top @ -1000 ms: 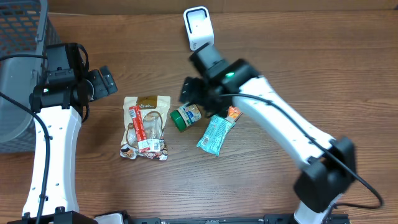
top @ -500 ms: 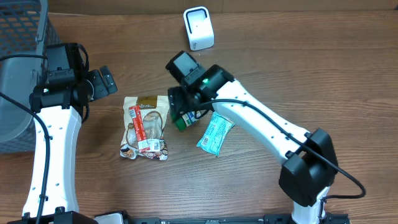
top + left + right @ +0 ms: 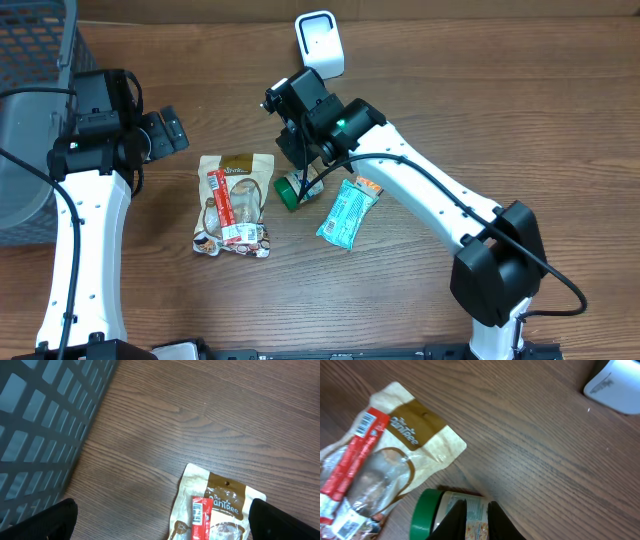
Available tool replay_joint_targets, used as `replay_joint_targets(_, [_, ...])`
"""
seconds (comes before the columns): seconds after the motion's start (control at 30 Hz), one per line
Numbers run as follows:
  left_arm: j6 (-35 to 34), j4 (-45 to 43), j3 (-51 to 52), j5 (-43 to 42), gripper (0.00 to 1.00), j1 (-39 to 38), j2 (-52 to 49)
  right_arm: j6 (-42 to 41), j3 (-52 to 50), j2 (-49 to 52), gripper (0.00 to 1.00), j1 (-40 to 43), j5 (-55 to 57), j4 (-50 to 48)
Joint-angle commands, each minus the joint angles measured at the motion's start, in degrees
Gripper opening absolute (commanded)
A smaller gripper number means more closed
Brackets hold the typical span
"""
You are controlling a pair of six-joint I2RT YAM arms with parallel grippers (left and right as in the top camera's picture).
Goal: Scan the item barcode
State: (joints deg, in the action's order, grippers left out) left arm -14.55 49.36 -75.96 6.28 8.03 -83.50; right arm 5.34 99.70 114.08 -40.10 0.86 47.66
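Observation:
A small jar with a green lid (image 3: 297, 189) lies on its side at mid table. The same jar (image 3: 424, 512) shows its lid and printed label in the right wrist view. My right gripper (image 3: 302, 165) (image 3: 477, 502) hovers well above the table, behind the jar, its fingers drawn together to a narrow slit with nothing between them. The white scanner (image 3: 319, 42) (image 3: 615, 385) stands at the back. Far to the left my left gripper (image 3: 163, 133) (image 3: 162, 525) is wide open and empty. It hangs over bare wood beside a tan snack pouch (image 3: 220, 502).
The tan pouch (image 3: 238, 200) carries a red stick pack (image 3: 222, 205) on top. A teal snack bar (image 3: 348, 213) lies right of the jar. A grey mesh basket (image 3: 30, 110) (image 3: 45, 420) fills the left edge.
My right gripper swung back behind the jar and its jaws closed from wide apart to nearly touching. The jar has barely shifted. The left arm has not moved.

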Motion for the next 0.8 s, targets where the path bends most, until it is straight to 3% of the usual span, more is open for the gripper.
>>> replay_joint_targets(0.0, [1.07,-0.09,-1.11,0.26,1.00,0.20,0.26,0.85,-1.33,4.33,0.17,0.50,2.10,-2.05])
replay_joint_targets(0.2, [1.07,-0.09,-1.11,0.26,1.00,0.20,0.26,-0.02,-1.33,7.28,0.17,0.55,2.23,1.75])
replay_joint_targets(0.47, [1.07,-0.09,-1.11,0.26,1.00,0.20,0.26,-10.99,-1.33,7.28,0.17,0.59,4.07,11.45])
replay_joint_targets(0.63, [1.07,-0.11,-1.11,0.26,1.00,0.20,0.26,-12.44,3.61,7.08,0.19,0.66,3.52,17.38])
replay_joint_targets(0.7, [1.07,-0.09,-1.11,0.26,1.00,0.20,0.26,-12.44,8.63,7.06,0.23,0.66,3.37,21.22])
replay_joint_targets(0.77, [1.07,-0.11,-1.11,0.26,1.00,0.20,0.26,-12.46,13.66,7.06,0.36,0.66,3.37,24.33])
